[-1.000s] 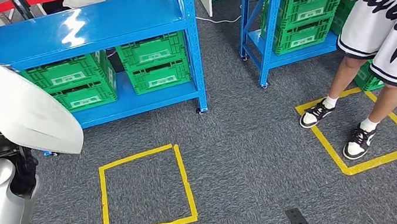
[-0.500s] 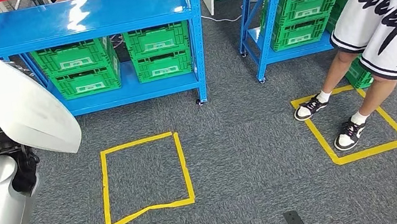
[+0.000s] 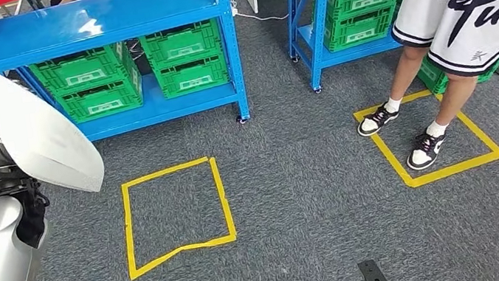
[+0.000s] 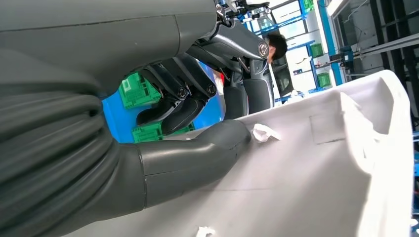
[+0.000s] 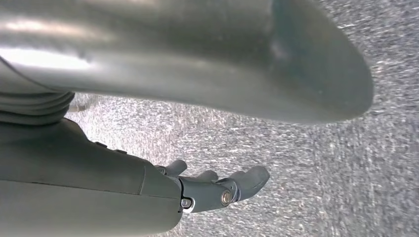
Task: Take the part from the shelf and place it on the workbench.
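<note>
The left hand's fingers (image 4: 197, 98) and thick grey thumb clamp the curved white plastic shell part (image 3: 36, 131), held up at the near left. The right hand (image 5: 217, 190) hangs over grey carpet (image 3: 300, 200), fingers loosely apart, holding nothing. Beyond stand blue metal shelves (image 3: 94, 22) with green crates (image 3: 186, 60); a person (image 3: 451, 13) stands at right.

A large white part (image 3: 36, 131), a smooth curved shell with a rounded outer edge, sits gripped in the robot's left hand (image 4: 197, 123) and is carried clear of the floor. It rises tilted above the hand and the silver arm, its broad pale face turned outward. From the wrist, the thick grey thumb presses on its inner side while the darker fingers (image 4: 173, 98) reach behind its rim.
</note>
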You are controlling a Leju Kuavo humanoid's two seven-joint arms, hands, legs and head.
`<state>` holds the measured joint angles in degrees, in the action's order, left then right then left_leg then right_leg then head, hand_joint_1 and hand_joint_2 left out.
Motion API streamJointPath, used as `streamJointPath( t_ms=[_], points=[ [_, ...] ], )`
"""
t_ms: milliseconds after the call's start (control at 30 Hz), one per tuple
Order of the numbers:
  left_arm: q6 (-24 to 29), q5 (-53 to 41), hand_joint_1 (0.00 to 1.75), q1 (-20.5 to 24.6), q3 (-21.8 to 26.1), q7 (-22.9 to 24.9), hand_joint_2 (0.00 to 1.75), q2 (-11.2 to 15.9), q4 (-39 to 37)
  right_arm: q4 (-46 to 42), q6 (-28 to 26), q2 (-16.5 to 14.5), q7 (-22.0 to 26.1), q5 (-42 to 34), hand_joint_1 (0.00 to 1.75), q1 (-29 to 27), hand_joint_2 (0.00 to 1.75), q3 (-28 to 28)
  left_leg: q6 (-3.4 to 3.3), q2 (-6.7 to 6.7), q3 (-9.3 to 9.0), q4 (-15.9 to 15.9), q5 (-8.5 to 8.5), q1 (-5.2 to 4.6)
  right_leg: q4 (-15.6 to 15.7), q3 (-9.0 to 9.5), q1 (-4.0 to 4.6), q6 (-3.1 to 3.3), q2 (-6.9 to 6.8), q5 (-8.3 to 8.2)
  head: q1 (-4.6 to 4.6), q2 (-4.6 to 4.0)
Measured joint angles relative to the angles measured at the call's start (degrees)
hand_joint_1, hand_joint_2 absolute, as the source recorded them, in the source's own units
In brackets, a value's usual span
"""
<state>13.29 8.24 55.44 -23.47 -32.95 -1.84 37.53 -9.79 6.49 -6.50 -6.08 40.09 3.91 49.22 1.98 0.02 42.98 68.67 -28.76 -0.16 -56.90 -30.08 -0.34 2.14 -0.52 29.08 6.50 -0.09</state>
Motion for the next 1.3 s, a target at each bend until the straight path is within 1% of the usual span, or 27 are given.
streamJointPath(
  t_ms=[33,67,100,133,200,233,267,367,400,467,533,567,600,633,667,733,800,867,933,1000,1067,1100,1133,1167,1233,1267,1300],
  points=[
    [0.0,0.0,1.75,-0.03,0.0,-0.01,1.75,0.02,-0.21,0.0,0.0,-0.01,0.0,0.0,0.0,-0.01,0.0,0.0,0.24,0.01,0.87,3.32,-1.38,0.14,-0.1,-0.52,-0.01,-0.04,0.0,-0.36,-0.02,0.0],
    [0.0,0.0,1.75,-0.05,0.0,-0.01,1.75,0.03,-0.4,0.0,0.0,-0.02,0.0,0.0,0.0,-0.01,0.0,0.0,0.39,0.01,0.97,5.06,-1.77,0.25,-0.24,-1.03,-0.03,-0.13,0.0,-0.66,-0.03,0.0],
    [0.0,0.0,1.75,-0.07,0.0,-0.01,1.75,0.02,-0.53,0.0,0.0,-0.02,0.0,0.0,0.0,-0.02,0.0,0.0,0.43,0.02,-0.07,4.58,-1.19,0.32,-0.42,-1.49,-0.06,-0.24,0.01,-0.89,-0.03,0.0],
    [0.0,0.0,1.75,-0.04,0.0,-0.02,1.75,0.02,-0.6,0.0,0.0,-0.03,0.0,0.0,0.0,-0.02,0.0,0.01,0.37,0.02,-2.21,1.96,-0.02,0.37,-0.62,-1.87,-0.09,-0.36,0.02,-1.07,-0.03,0.0],
    [0.08,-0.01,1.75,0.15,0.01,-0.09,1.75,0.05,-0.62,0.0,0.01,-0.08,0.16,0.04,0.0,-0.02,0.0,0.02,-0.14,0.42,-7.63,-5.85,1.65,0.17,-0.97,-2.37,-0.03,-0.69,-0.11,-1.31,-0.06,0.0],
    [0.24,-0.04,1.75,0.27,0.02,-0.21,1.75,0.06,-0.61,0.0,0.01,-0.11,0.48,0.19,0.0,-0.06,0.0,0.02,-0.52,0.65,-9.4,-8.65,1.96,-0.03,-1.08,-2.5,0.04,-0.92,-0.24,-1.44,-0.04,0.0],
    [0.43,-0.09,1.75,0.38,0.04,-0.39,1.75,0.08,-0.61,0.0,0.03,-0.13,0.95,0.42,0.0,-0.1,0.0,0.02,-0.93,0.79,-10.26,-10.16,1.86,-0.23,-1.14,-2.59,0.09,-1.18,-0.43,-1.58,-0.03,0.0],
    [0.78,-0.2,1.75,0.49,0.21,-0.79,1.75,0.2,-0.47,0.0,0.07,-0.14,2.21,1.03,0.0,-0.18,0.0,0.02,-2.13,0.17,-10.23,-10.99,2.28,-0.18,-1.27,-2.77,0.05,-2.16,-0.87,-1.66,-0.01,0.0],
    [0.8,-0.25,1.75,0.53,0.33,-0.81,1.75,0.26,-0.35,0.0,0.07,-0.14,2.4,1.11,0.0,-0.19,0.0,0.02,-2.57,-0.12,-10.15,-11.24,2.6,-0.02,-2.05,-3.14,0.01,-2.47,-0.71,-1.03,0.02,0.0],
    [0.84,-0.48,1.75,0.57,0.51,-0.78,1.75,0.31,-0.16,0.0,0.03,-0.14,2.58,1.21,0.0,-0.22,0.0,0.02,-3.21,-0.72,-9.78,-11.52,3.18,0.2,-6.9,-5.31,-0.17,-2.97,-0.1,2.04,0.05,0.0],
    [0.81,-0.8,1.75,0.41,0.57,-0.68,1.75,0.32,-0.13,0.0,-0.06,-0.13,2.59,1.2,0.0,-0.24,0.0,0.02,-3.35,-1.52,-9.08,-11.35,3.54,0.23,-14.38,-8.76,-0.3,-3.26,0.12,5.59,0.05,0.0],
    [0.74,-0.97,1.75,0.27,0.59,-0.64,1.75,0.33,-0.14,0.0,-0.13,-0.12,2.55,1.17,0.0,-0.25,0.0,0.02,-3.24,-1.99,-8.71,-11.18,3.69,0.25,-16.71,-9.84,-0.37,-3.35,0.13,6.22,0.05,0.0],
    [0.66,-1.13,1.75,0.15,0.62,-0.62,1.75,0.35,-0.15,0.0,-0.18,-0.12,2.5,1.15,0.0,-0.27,0.0,0.02,-3.1,-2.48,-8.36,-10.97,3.83,0.3,-17.18,-10.01,-0.45,-3.42,0.17,5.85,0.05,0.0],
    [0.58,-1.3,1.75,0.08,0.68,-0.62,1.75,0.37,-0.15,0.0,-0.22,-0.13,2.45,1.13,0.0,-0.27,0.0,0.02,-2.93,-3.0,-8.04,-10.71,3.94,0.36,-15.22,-8.94,-0.58,-3.46,0.31,4.41,0.05,0.0],
    [0.53,-1.45,1.75,0.06,0.78,-0.63,1.75,0.37,-0.15,0.0,-0.24,-0.12,2.44,1.11,0.0,-0.27,0.0,0.02,-2.73,-3.5,-7.75,-10.39,4.01,0.44,-11.63,-7.01,-0.77,-3.51,0.77,2.49,0.05,0.0],
    [0.49,-1.73,1.75,0.15,0.97,-0.64,1.75,0.36,-0.14,0.0,-0.21,-0.13,2.51,1.14,0.0,-0.24,0.0,0.02,-2.07,-4.45,-7.0,-9.68,4.12,0.43,-4.92,-3.57,-1.09,-3.46,2.87,0.28,0.03,0.0],
    [0.45,-1.96,1.75,0.23,1.09,-0.67,1.75,0.34,-0.12,0.0,-0.16,-0.13,2.6,1.2,0.0,-0.3,0.0,0.02,-1.18,-5.3,-6.37,-9.47,4.45,0.39,-2.91,-2.8,-1.05,-3.0,3.8,0.15,-0.02,0.0],
    [0.41,-2.1,1.75,0.23,1.28,-0.7,1.75,0.5,-0.09,0.0,-0.11,-0.18,2.67,1.26,0.0,-0.36,0.0,0.02,-0.41,-5.84,-6.05,-9.69,4.88,0.51,-2.73,-2.93,-0.95,-2.15,2.65,-0.32,-0.01,0.0],
    [0.39,-2.19,1.75,0.26,1.45,-0.7,1.75,0.73,-0.08,0.0,-0.05,-0.23,2.76,1.31,0.0,-0.32,0.0,0.02,0.13,-3.88,-5.1,-8.1,3.77,0.49,-2.39,-2.94,-1.03,-1.34,1.54,-0.75,-0.28,0.0],
    [0.38,-2.23,1.75,0.28,1.49,-0.69,1.75,0.75,-0.08,0.0,-0.02,-0.23,2.81,1.33,0.0,-0.41,0.0,0.02,0.58,-1.18,-2.39,-1.97,0.25,0.46,-2.27,-3.09,-0.99,-0.93,0.32,-0.96,-0.68,0.0],
    [0.36,-2.25,1.75,0.12,1.49,-0.68,1.75,0.71,-0.1,0.0,-0.02,-0.23,2.81,1.34,0.0,-0.59,0.0,0.02,0.89,-0.52,0.54,5.06,-2.72,0.53,-2.32,-3.33,-0.9,-0.82,-1.06,-1.02,-0.84,0.0],
    [0.35,-2.25,1.75,-0.01,1.49,-0.67,1.75,0.71,-0.12,0.0,-0.02,-0.23,2.8,1.34,0.0,-0.63,0.0,0.02,0.9,-0.46,0.86,6.27,-2.88,0.53,-2.34,-3.41,-0.85,-0.79,-1.74,-1.04,-0.9,0.0],
    [0.35,-2.25,1.75,-0.11,1.49,-0.66,1.75,0.71,-0.13,0.0,-0.02,-0.23,2.8,1.34,0.0,-0.65,0.0,0.02,0.8,-0.32,-0.02,5.21,-2.01,0.52,-2.35,-3.42,-0.8,-0.78,-2.42,-1.05,-0.96,0.0],
    [0.35,-2.25,1.75,-0.15,1.49,-0.66,1.75,0.72,-0.09,0.0,-0.01,-0.24,2.81,1.34,0.0,-0.64,0.0,0.02,0.58,0.12,-1.98,2.04,-0.45,0.46,-2.35,-3.36,-0.75,-0.79,-3.06,-1.04,-1.0,0.0],
    [0.35,-2.25,1.75,-0.06,1.5,-0.67,1.75,0.69,0.14,0.0,0.0,-0.24,2.82,1.36,0.0,-0.61,0.0,0.02,-0.27,2.83,-6.55,-5.99,1.98,-0.05,-2.39,-3.2,-0.48,-1.01,-4.33,-0.94,-1.11,0.0],
    [0.35,-2.25,1.75,0.01,1.51,-0.69,1.75,0.66,0.27,0.0,0.0,-0.24,2.82,1.38,0.0,-0.6,0.0,0.02,-0.76,3.77,-7.89,-8.54,2.52,-0.32,-2.4,-3.15,-0.32,-1.23,-4.9,-0.9,-1.15,0.0],
    [0.35,-2.25,1.75,0.04,1.53,-0.69,1.75,0.66,0.36,0.0,0.0,-0.24,2.82,1.39,0.0,-0.59,0.0,0.03,-1.23,4.26,-8.41,-9.73,2.58,-0.56,-2.37,-3.09,-0.17,-1.51,-5.49,-0.88,-1.18,0.0]
  ],
)
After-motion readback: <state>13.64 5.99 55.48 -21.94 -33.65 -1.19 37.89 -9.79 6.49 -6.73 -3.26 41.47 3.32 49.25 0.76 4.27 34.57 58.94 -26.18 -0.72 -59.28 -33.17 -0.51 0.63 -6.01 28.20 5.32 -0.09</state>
